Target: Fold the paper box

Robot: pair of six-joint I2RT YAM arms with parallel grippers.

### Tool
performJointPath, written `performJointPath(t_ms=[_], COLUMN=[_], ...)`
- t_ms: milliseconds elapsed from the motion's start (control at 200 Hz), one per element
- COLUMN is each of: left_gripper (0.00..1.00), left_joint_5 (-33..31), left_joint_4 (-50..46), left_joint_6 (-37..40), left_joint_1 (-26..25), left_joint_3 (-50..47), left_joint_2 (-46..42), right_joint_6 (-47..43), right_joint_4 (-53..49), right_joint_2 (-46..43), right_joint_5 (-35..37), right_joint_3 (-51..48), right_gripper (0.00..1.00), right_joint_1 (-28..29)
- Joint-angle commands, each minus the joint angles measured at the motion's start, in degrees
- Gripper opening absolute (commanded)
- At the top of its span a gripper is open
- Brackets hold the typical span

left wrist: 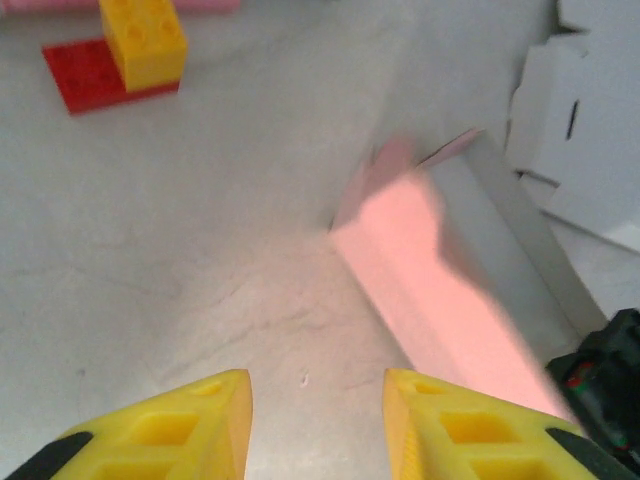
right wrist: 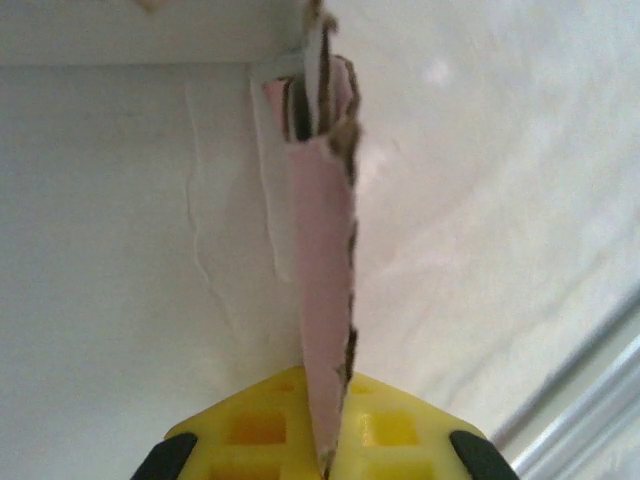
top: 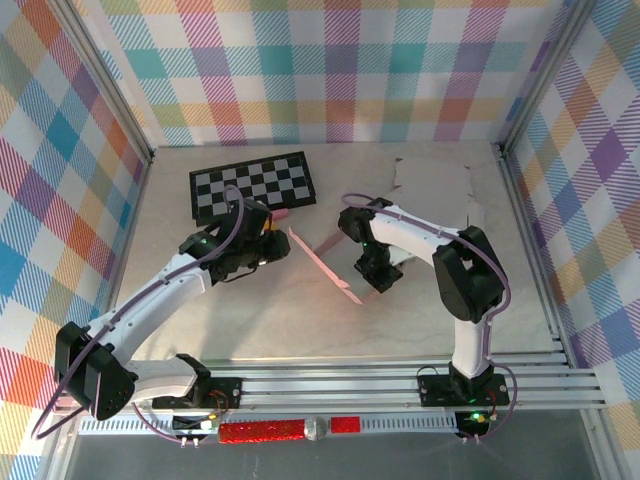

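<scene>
1. Yellow fingertips (right wrist: 255,425) of the right gripper (right wrist: 325,415) are sitting closest to the right wrist camera. They are pressing together on the edge of the pink paper box (right wrist: 322,250). Its thin sheet is running up and away from them, with rough brown layers showing at its far end.
2. From above, the paper box (top: 322,264) is resting near the middle of the table (top: 250,320), between the two arms. One long pink panel is lying on a slant, and a second flap is angling off toward the right arm. The right gripper (top: 374,277) is clamping the box at its near right end.
3. From the left wrist, the left gripper (left wrist: 315,400) is hovering with its yellow fingers spread apart and nothing between them. It is facing the paper box (left wrist: 420,270), which is showing a pink face and a grey shaded side rising off the table.
4. Overhead, the left gripper (top: 268,247) is sitting just left of the box's far end; whether it is touching the box is unclear.
5. Beyond it, a checkerboard (top: 252,185) is lying flat toward the back wall.
6. White cardboard (top: 435,185) is lying at the back right, well apart from the pink box, and it is also showing at the right edge of the left wrist view (left wrist: 570,120).
7. At that view's upper left, a yellow brick (left wrist: 143,38) is sitting on a red plate (left wrist: 80,80).
</scene>
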Motion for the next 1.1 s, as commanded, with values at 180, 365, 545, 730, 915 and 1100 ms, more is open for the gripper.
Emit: performJointPath(t_ms=[180, 365, 545, 730, 915, 1100], left_gripper=[0.33, 0.32, 0.32, 0.32, 0.31, 0.31], left_joint_5=[12.22, 14.55, 15.44, 14.98, 13.64, 12.73], left_joint_4=[3.19, 5.82, 7.78, 9.4, 10.14, 10.49], left_joint_6=[-4.16, -3.93, -3.46, -3.45, -3.7, -3.92], left_joint_1=[0.97, 1.23, 1.59, 1.68, 1.68, 1.68], left_joint_3=[-8.74, -10.39, -10.57, -10.24, -9.12, -7.64], left_joint_2=[0.45, 3.08, 6.21, 8.65, 9.94, 10.41], right_joint_6=[22.79, 28.74, 28.09, 27.71, 22.54, 7.67], right_joint_4=[-1.04, 5.75, 6.55, 8.02, 5.66, 4.1], right_joint_2=[3.42, 4.17, 5.11, 0.76, -5.0, -11.58], right_joint_5=[-18.04, -21.84, -22.38, -20.79, -15.6, -3.44], right_joint_3=[1.05, -1.17, -0.09, -1.85, 0.42, 5.27], right_gripper=[0.0, 0.0, 0.17, 0.53, 0.66, 0.69], right_joint_1=[2.09, 4.81, 5.9, 5.86, 5.62, 4.11])
